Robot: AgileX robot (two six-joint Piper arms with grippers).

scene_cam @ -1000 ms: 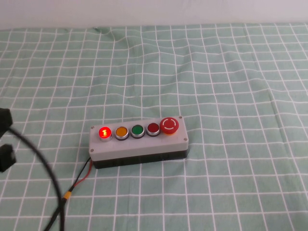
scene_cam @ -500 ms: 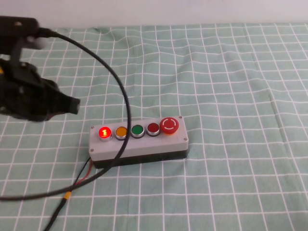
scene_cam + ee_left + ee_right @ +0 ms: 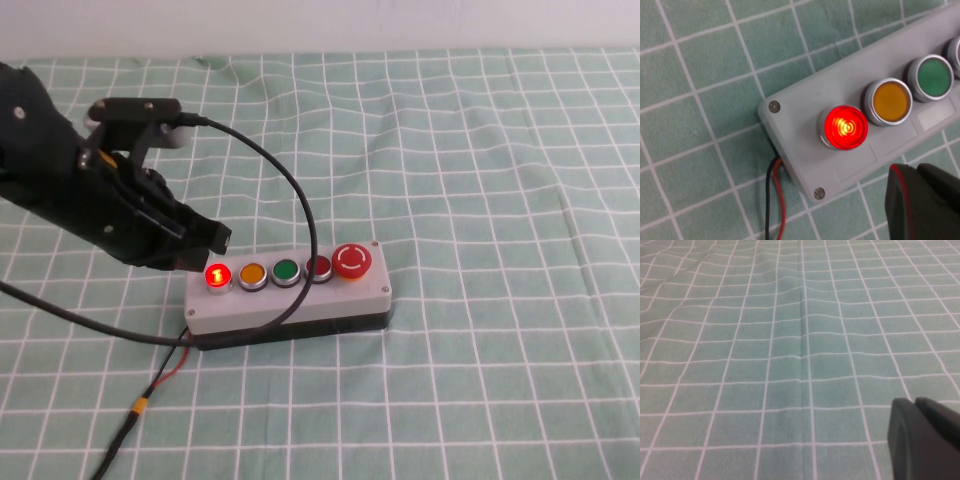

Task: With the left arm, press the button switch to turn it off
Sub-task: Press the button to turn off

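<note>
The lit button switch (image 3: 216, 275) sits at the end of the grey five-button box (image 3: 290, 305) nearest the left gripper (image 3: 213, 240), glowing bright red, so it is not yet off. To do the press well, the gripper tip should come down squarely on the dome's centre, along the button's own axis, and stay clear of the orange button (image 3: 251, 274) just beyond it. A short, firm push is likely enough; the red glow going out would be the sign to lift.

The left arm (image 3: 95, 195) reaches in low from the box's cable end, its forearm slanting down toward the switch with a black cable (image 3: 290, 195) looping over the box. In the left wrist view, the left gripper's fingers (image 3: 922, 202) appear pressed together, with no gap showing, and they hang just beside the switch, apart from its dome. The tip still needs a small shift over the dome before descending.

The right gripper (image 3: 925, 440) hovers over bare green checked cloth (image 3: 790, 340), far from the box, its fingers apparently together.
</note>
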